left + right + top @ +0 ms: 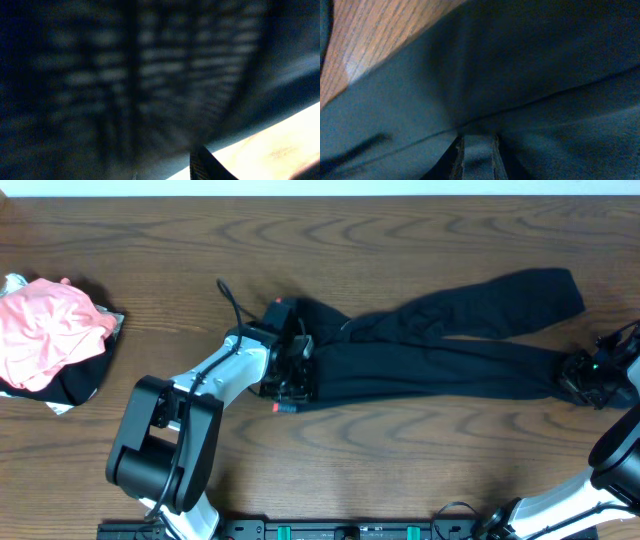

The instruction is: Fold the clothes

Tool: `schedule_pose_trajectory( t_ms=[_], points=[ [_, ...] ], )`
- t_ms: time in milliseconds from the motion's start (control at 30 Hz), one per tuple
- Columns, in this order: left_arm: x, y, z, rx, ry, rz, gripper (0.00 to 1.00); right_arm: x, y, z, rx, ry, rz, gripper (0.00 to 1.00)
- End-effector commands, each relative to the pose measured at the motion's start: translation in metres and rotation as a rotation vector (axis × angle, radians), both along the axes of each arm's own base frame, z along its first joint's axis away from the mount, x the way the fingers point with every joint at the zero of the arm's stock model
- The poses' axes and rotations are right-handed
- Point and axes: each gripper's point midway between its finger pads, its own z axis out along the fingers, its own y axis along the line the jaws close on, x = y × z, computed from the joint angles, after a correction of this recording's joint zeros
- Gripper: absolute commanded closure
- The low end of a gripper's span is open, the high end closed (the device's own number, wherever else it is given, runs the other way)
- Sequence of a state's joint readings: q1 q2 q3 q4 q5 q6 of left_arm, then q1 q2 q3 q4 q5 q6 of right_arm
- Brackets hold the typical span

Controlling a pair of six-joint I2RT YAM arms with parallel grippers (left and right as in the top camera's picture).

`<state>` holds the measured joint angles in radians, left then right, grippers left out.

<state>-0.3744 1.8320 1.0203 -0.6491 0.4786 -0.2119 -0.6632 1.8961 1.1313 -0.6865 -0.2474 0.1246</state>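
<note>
Spanning every view, the wooden tabletop (400, 450) carries everything. The black leggings (440, 360) lie across its middle and right part, stretched lengthwise. Their waist end is bunched at the centre-left and the two narrow legs run to the right. The legs overlap near the waist and then part: one leg angles up towards the far right corner, while the other runs lower and nearly straight to the right edge.

The left arm (215, 375) reaches in from the lower left, its wrist set on the waist end of the leggings. The right arm (620, 450) comes up along the right edge, with its wrist on the tip of the lower leg.

A crumpled pile of pink and black clothing (50, 330) sits well apart at the left edge.

The left jaws are hidden under the wrist from above. The left wrist view is a blur of dark ribbed fabric with a strip of wood at the lower right, so I cannot tell whether they are spread or pressed together. In the right wrist view the right jaws are part open over the leggings, with seams converging there.

A speck of coral-red trim (279, 407) shows just below the left wrist
</note>
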Motion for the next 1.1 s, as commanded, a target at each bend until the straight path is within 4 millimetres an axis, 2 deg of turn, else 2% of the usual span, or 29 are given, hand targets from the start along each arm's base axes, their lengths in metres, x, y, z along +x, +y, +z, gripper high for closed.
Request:
schedule_pose_trajectory(
  t_ms=[0, 133, 267, 333, 433, 533, 600, 700, 933, 1000, 1067],
  points=[
    [-0.031, 0.01, -0.009, 0.067, 0.19, 0.097, 0.65, -0.008, 0.007, -0.012, 0.017, 0.043, 0.018, 0.82],
    [-0.067, 0.024, -0.001, 0.135, 0.349, 0.094, 0.65, -0.007, 0.007, -0.012, 0.015, 0.04, 0.018, 0.82],
    [-0.079, 0.029, 0.003, 0.159, 0.402, 0.091, 0.65, -0.008, 0.008, -0.012, 0.018, 0.044, 0.017, 0.81],
    [-0.075, 0.029, 0.002, 0.161, 0.385, 0.089, 0.65, -0.009, 0.009, -0.012, 0.022, 0.049, 0.017, 0.82],
    [-0.061, 0.024, -0.001, 0.121, 0.301, 0.048, 0.66, -0.005, 0.014, -0.01, 0.054, 0.024, 0.013, 0.84],
    [-0.04, 0.022, 0.007, 0.109, 0.208, 0.022, 0.66, 0.01, 0.02, 0.002, 0.104, -0.049, 0.038, 0.78],
    [-0.026, 0.019, 0.019, 0.085, 0.142, 0.0, 0.66, 0.019, 0.02, 0.017, 0.112, -0.092, 0.069, 0.74],
    [-0.004, 0.02, 0.039, 0.08, 0.036, -0.007, 0.65, 0.033, 0.011, 0.052, 0.07, -0.147, 0.077, 0.73],
    [0.039, 0.04, 0.078, 0.112, -0.192, 0.057, 0.59, 0.065, -0.014, 0.166, -0.141, -0.389, 0.099, 0.7],
    [0.055, 0.051, 0.083, 0.14, -0.256, 0.089, 0.56, 0.07, -0.014, 0.182, -0.178, -0.436, 0.111, 0.67],
    [0.071, 0.059, 0.085, 0.151, -0.312, 0.123, 0.46, 0.077, -0.011, 0.186, -0.192, -0.457, 0.127, 0.63]
  ],
)
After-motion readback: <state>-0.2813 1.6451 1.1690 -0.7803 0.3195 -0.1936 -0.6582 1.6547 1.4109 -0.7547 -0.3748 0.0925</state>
